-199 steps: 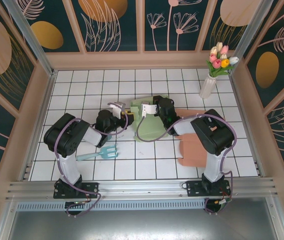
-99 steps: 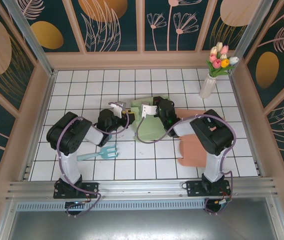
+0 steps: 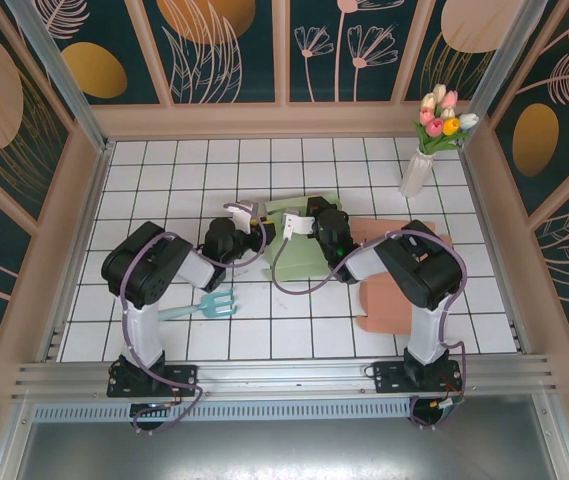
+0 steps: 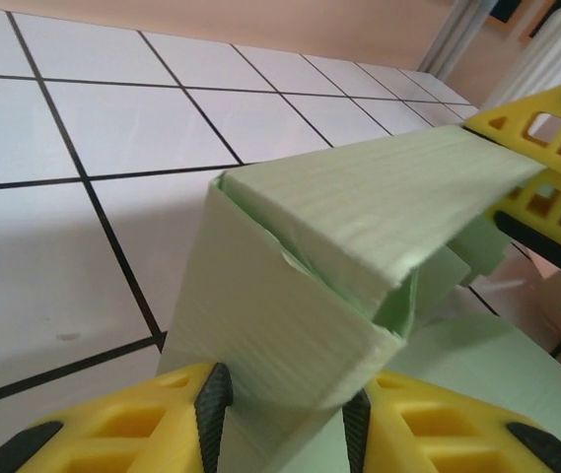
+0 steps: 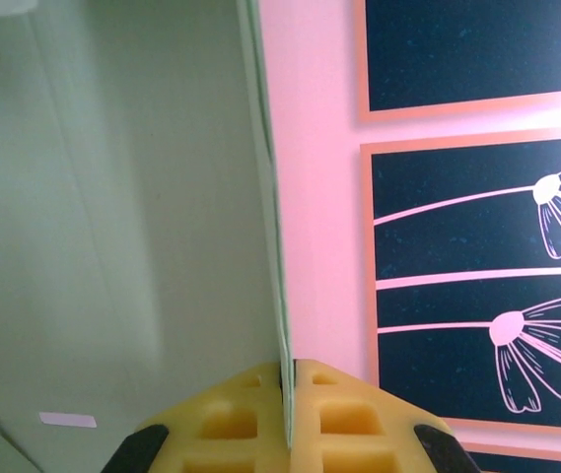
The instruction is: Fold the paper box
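A: Where's the paper box (image 3: 309, 250)?

B: Mid-table (image 3: 164, 180), between the two wrists. The base panel lies flat on the tiles and one folded wall stands up.

A: Grippers?

B: The left gripper (image 4: 282, 419) is part open around the standing wall, pads not yet closed on the card. The right gripper (image 5: 288, 389) is pressed together on a thin edge of the same box. In the left wrist view its yellow fingers (image 4: 546, 148) hold the far end of the top flap.

A: Anything in the way?

B: A cable (image 3: 276, 265) loops over the box's near-left edge. A teal toy fork (image 3: 210, 303) lies on the tiles nearer the bases, beside the left arm and apart from the box. Pink card sheets (image 3: 389, 300) lie just right of the box, partly under the right arm. Can't tell if they touch it.

A: Further out?

B: A vase (image 3: 416, 172) of tulips (image 3: 442, 115) stands in the back-right corner, well apart. In the right wrist view, the floral wall panel (image 5: 457, 49) shows past the pinched edge.
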`<state>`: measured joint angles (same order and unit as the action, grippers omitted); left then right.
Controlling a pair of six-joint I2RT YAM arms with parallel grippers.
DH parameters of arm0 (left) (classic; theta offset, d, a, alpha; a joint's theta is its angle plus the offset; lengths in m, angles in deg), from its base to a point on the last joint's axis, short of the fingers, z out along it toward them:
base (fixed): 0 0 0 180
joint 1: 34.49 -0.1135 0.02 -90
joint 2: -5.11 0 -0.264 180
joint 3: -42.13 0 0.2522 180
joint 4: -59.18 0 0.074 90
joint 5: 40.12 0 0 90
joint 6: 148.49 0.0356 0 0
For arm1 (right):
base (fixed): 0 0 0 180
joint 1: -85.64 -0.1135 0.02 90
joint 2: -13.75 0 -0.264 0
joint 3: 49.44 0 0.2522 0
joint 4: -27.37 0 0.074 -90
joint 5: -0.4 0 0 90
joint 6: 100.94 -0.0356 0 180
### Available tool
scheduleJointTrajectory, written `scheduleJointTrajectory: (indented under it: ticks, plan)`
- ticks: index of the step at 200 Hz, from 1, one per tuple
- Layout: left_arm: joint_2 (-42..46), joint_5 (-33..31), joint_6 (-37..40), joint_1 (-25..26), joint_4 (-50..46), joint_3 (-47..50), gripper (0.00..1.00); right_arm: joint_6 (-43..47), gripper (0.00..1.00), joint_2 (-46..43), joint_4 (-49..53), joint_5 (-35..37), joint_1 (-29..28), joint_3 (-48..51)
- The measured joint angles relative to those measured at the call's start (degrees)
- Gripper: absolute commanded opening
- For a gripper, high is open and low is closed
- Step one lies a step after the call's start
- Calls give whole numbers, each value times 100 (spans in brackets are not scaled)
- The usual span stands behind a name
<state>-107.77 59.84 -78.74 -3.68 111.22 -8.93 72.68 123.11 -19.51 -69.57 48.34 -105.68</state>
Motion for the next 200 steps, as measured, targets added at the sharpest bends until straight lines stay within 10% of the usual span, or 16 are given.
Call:
scheduleJointTrajectory:
  ticks: [85,136,200]
  plan:
    - [-236,-1040,4,291,199,-170,35,2,0,138,-221,190,-28,2]
    - [-258,-2382,-103,560,-76,-350,0,-4,0,186,-304,271,-66,2]
    - [-258,-4164,-402,946,-1425,-1069,0,-107,0,258,-302,240,-146,-94]
